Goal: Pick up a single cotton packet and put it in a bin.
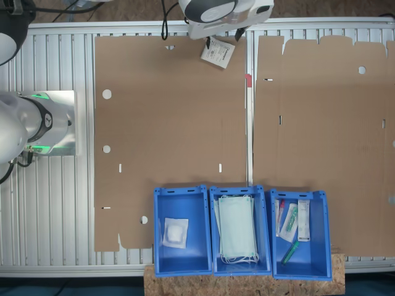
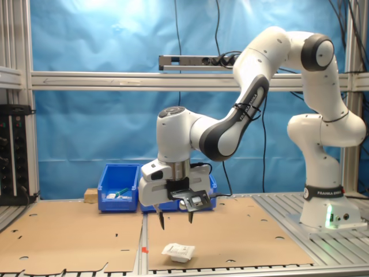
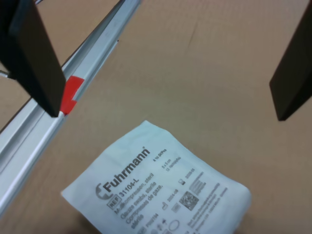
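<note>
In the second exterior view, a blue plastic bin (image 2: 119, 180) stands at the back of the ribbed aluminium worktop (image 2: 340, 242), which is covered by flat brown cardboard sheets (image 2: 69, 234). The gripper (image 2: 176, 219) hangs with jaws spread wide, holding nothing and touching nothing. Below it, apart, the cotton packet (image 2: 179, 251) lies on the cardboard: white, crinkled paper, roughly square. In the wrist view its corners (image 3: 158, 187) point diagonally beside a metal rail (image 3: 46, 134).

Bright even light; wrist view softly blurred; exterior views sharp.
</note>
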Available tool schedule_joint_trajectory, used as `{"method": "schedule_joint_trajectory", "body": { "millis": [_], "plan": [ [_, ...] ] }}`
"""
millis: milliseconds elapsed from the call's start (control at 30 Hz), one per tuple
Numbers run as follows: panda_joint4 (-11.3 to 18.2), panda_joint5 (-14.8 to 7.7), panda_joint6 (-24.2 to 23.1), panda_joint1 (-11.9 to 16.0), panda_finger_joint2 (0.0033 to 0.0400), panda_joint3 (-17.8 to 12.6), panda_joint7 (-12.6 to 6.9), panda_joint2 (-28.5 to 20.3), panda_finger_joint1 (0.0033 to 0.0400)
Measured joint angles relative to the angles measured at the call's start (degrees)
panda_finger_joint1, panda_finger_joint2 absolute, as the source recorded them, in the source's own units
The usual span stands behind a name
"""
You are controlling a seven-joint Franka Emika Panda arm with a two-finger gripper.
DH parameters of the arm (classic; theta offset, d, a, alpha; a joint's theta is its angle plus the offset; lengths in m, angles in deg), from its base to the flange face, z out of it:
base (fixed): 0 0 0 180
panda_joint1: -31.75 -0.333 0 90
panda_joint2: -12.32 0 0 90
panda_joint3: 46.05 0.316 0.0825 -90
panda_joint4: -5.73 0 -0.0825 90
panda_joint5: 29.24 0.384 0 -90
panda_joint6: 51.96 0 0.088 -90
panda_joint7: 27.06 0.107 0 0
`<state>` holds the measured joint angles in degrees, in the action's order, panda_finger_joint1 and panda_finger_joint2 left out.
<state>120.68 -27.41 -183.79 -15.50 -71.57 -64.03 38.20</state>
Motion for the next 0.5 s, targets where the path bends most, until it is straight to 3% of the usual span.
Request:
{"method": "schedule_joint_trajectory", "body": {
  "millis": [500],
  "plan": [
    [0.1, 0.2, -6.2, 1.8, 0.0400, 1.5, -0.81, 3.8, 0.0400]
  ]
}}
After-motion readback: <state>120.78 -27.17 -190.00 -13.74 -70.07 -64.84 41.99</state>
